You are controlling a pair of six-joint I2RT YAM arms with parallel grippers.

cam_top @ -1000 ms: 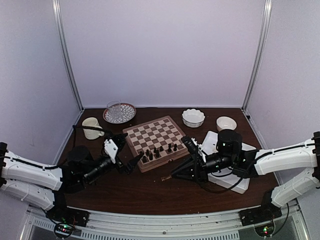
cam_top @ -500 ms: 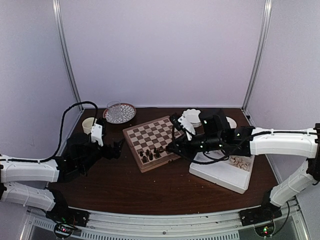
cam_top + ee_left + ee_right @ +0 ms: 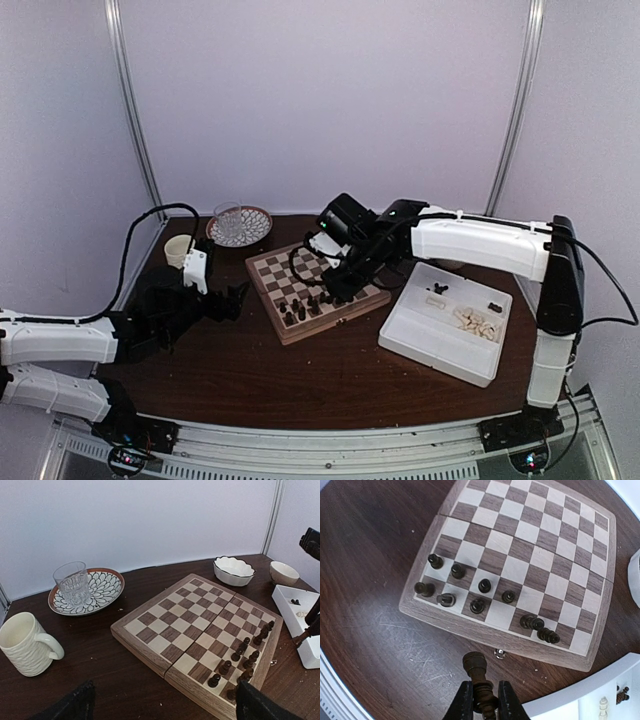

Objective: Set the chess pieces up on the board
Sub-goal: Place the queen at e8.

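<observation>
Carry the dark piece (image 3: 478, 672) as now: pinched between the two fingers of the right gripper (image 3: 481, 700), one end sticking out beyond the fingertips, above the bench (image 3: 380, 645) just outside the near edge of the board (image 3: 555, 555). Hard to tell from here whether that free end is head or base, so check it first and turn the wrist to bring the base flat toward the wood. Move inward over the edge slowly and choose a free square in the two near rows, beside the other dark pieces (image 3: 484, 585) already placed there. Come down from straight above, not from the side, to avoid knocking the neighbours, very close together at this end. Take special care near the two pieces (image 3: 540, 629) at the right corner; impossible to say whether upright or fallen. After touching down, spread the fingers only a little and lift straight up. Leave the left gripper (image 3: 230, 298) in its place, spread wide and holding nothing, over the bench to the left of the board, well out of the way. Afterwards, look to the white tray (image 3: 420, 340) on the right for the pale pieces (image 3: 478, 322), not yet on the board.
</observation>
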